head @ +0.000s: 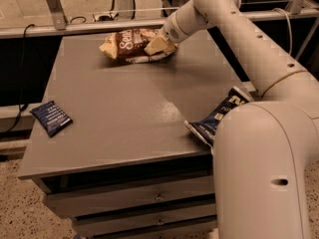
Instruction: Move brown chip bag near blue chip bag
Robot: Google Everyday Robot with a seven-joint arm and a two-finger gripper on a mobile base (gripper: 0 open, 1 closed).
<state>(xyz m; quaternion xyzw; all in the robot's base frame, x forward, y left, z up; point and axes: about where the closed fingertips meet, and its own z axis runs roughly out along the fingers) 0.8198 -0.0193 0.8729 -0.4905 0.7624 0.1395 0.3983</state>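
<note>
The gripper sits near the table's far edge, closing on the right end of the brown chip bag, which lies crumpled there. The bag's white script starts "Sen"; the rest is out of sight. There are two chip bags. The blue chip bag lies at the right edge near the front corner, partly covered by the robot's arm, its white lettering too cut off to read. One small dark blue packet lies flat at the left edge, its print illegible.
</note>
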